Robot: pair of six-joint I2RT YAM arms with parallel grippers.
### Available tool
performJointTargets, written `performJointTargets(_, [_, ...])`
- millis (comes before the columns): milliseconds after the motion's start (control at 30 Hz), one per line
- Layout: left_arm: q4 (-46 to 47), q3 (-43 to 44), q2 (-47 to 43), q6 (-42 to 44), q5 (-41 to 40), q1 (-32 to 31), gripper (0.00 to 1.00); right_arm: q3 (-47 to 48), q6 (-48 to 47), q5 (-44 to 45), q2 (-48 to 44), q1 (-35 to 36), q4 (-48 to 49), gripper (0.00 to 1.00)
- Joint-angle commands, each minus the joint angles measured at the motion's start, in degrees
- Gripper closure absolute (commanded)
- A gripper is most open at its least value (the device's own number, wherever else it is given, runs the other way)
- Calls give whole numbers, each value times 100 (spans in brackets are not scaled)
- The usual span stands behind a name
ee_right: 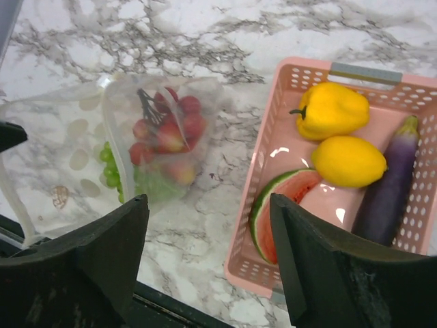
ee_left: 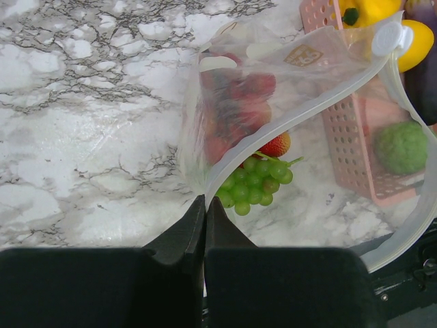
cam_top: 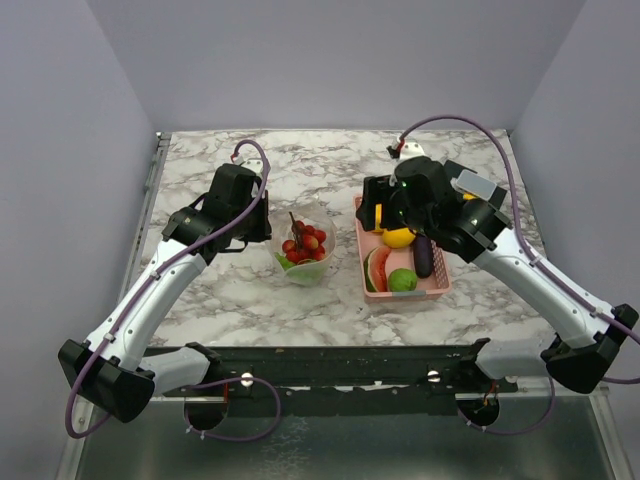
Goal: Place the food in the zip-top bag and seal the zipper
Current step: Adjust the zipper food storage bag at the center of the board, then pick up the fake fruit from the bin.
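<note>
The left pincer [ee_left: 205, 201] has its matte black, wedge-shaped fingers pressed flat together on the rim of the zip-top bag [ee_left: 307, 75]. The bag is a soft, clear, crinkled pouch with pale oval dots, and it opens out just ahead of the tips. Its zipper [ee_left: 341, 87], a thicker milky strip, curves away to the right and is unsealed. Inside, just beyond the tips, lies a knobbly bunch of glossy green grapes [ee_left: 254, 183]. Red strawberries [ee_left: 239, 102] sit behind them, blurred by the plastic. A small brown printed mark [ee_left: 302, 55] shows on the far wall, too blurred to read.

The right pincer [ee_right: 208, 205] stands wide and holds nothing, above the veined white-and-grey marble table [ee_right: 205, 41]. Ahead to its right is a pink perforated plastic basket [ee_right: 285, 92]. In it the watermelon slice [ee_right: 273, 205] is nearest, then a smooth lemon [ee_right: 348, 160] and a long purple aubergine [ee_right: 389, 191]. A lumpy yellow pepper [ee_right: 331, 109] is farthest.
</note>
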Motion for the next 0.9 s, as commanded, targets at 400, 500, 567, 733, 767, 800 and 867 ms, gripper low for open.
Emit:
performJointTargets(400, [115,-17,-92,-22,80,26,100,-1694,905,504,-638,-18,-1068,2])
performJointTargets(500, [115,-18,-104,-23,81,26,100,-1956,982,489,-596,-17,-992,0])
performJointTargets(567, [115,-25,-118,-18,224,26,100,-2092,1037,521,-532,-24,-976,0])
performJointTargets(733, [115,-83,-163,-18,246,26,100,-2368,1167,614,-244,-147,-854,0])
performJointTargets(767, [115,-92,-163,-25,254,26,100,-2417,1175,610,-173,-199,-824,0])
performJointTargets(800, [117,-101,-163,-26,262,20,100,-2444,1176,590,-114,-245,-799,0])
performJointTargets(867, [113,-108,-167,-39,280,26,100,-2511,1165,588,-2,-331,-723,0])
